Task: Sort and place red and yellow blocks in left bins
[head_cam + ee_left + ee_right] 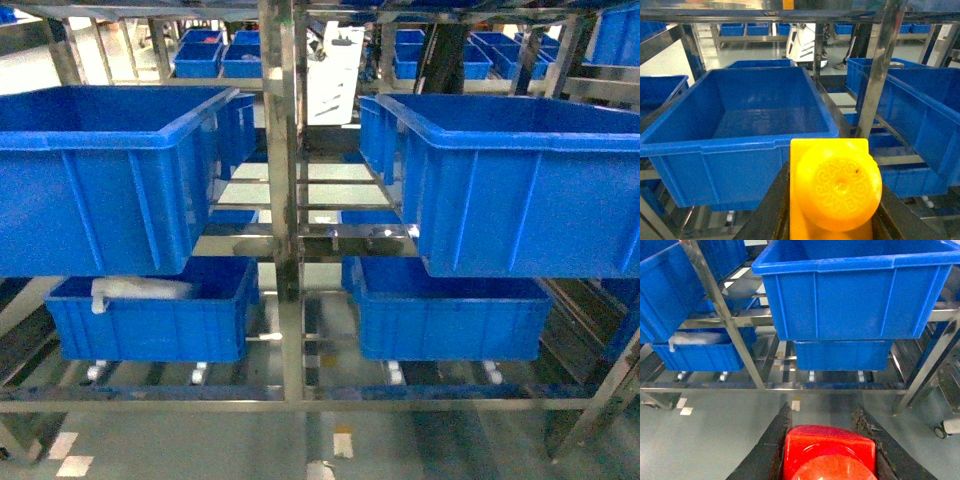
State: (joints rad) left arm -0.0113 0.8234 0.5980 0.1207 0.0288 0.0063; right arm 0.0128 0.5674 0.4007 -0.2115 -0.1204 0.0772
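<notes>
Left pincer (pixel 832 210) is clamped on the glossy orange-yellow plastic brick (pixel 835 190) at 6 o'clock below a deep blue plastic bin (pixel 740 135), while the right pincer (pixel 827 450) grips the small red brick (pixel 829 452) above grey floor (pixel 715 440).

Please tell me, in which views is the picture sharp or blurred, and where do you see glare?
Head view: soft overall, glare on the steel rack post. Left wrist view: the upper left bin is fairly sharp; the yellow block in the left pincer is close and blurred. Right wrist view: the red block in the right pincer is slightly soft and glossy.
</notes>
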